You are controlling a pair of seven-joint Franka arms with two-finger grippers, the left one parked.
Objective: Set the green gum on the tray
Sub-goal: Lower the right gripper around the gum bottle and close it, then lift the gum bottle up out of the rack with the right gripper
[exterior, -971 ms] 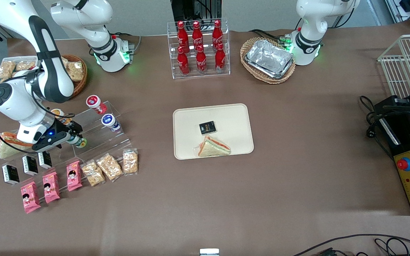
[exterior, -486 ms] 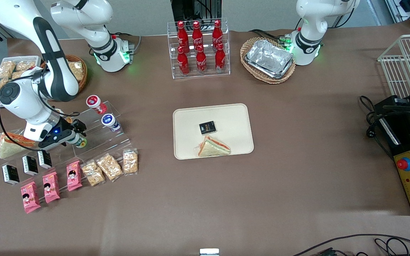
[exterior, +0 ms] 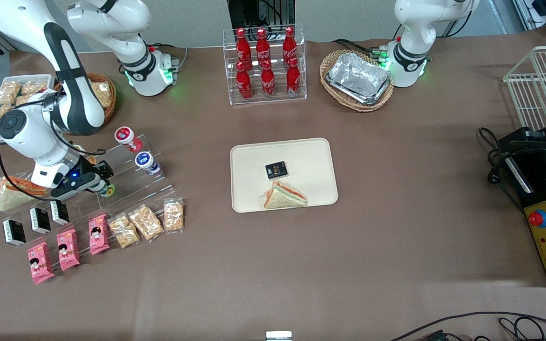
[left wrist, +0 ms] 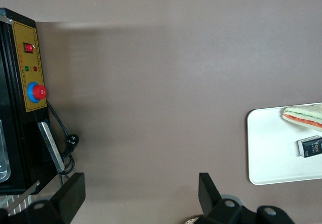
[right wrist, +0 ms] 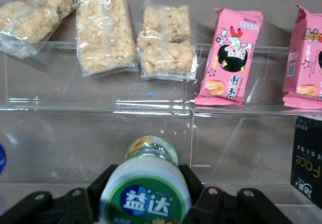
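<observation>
The tray (exterior: 311, 156) is seen whole in the front view, well apart from the working arm, toward the middle of the table; only one end of it is caught in the left wrist view, cut off at the frame edge. A sandwich (exterior: 284, 196) and a small black packet (exterior: 276, 170) are carried on it. The clear stepped stand (exterior: 133, 182) at the working arm's end of the table is hard to trace, its edges being given away only by glints. The right arm is folded down low over that stand, wrist tilted, and part of the shelf is covered by it. The gripper (exterior: 98, 183) is set at the stand's middle step, and its fingers (right wrist: 195, 186) are closing on the green gum (right wrist: 147, 189), one at each side of the jar. In the front view only the jar's end (exterior: 107, 190) is left showing past the gripper. The blue-labelled jar (exterior: 146, 162) is standing on the same step, farther from the front camera
</observation>
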